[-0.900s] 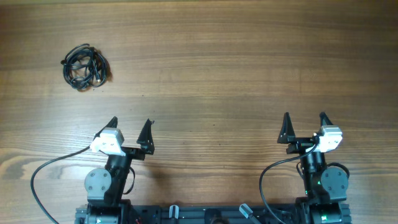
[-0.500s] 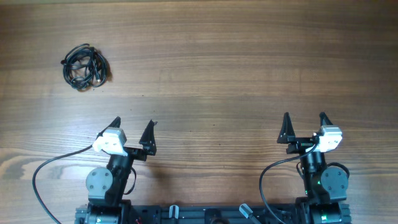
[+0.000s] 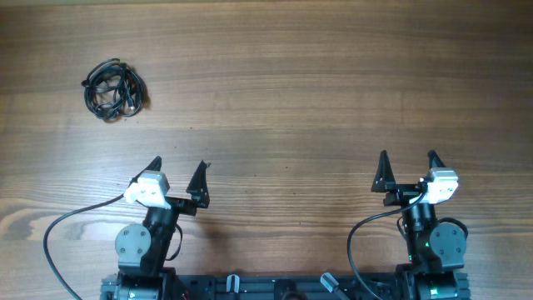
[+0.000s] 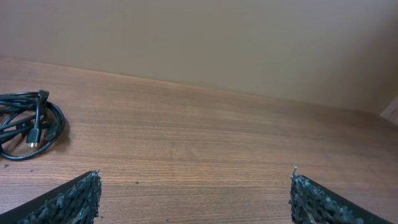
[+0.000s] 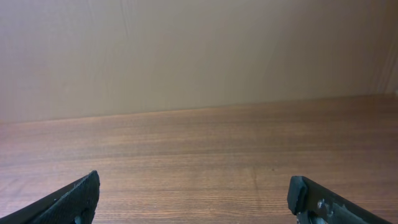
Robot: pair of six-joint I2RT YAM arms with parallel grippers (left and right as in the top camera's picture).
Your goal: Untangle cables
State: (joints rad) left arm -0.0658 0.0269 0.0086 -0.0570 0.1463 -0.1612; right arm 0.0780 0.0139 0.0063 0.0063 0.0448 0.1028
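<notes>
Open table (image 3: 316, 92) ahead, cables (image 3: 115, 88) lone obstacle, far left

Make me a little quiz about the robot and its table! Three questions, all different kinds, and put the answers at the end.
1. True or false: the cables lie in one tangled bundle on the table.
2. The left gripper and the right gripper are both: A) open and holding nothing, B) shut on the cables, C) shut on nothing.
3. Fill the gap: the cables lie nearer the ___ gripper.

Key: 1 true; 2 A; 3 left.
</notes>
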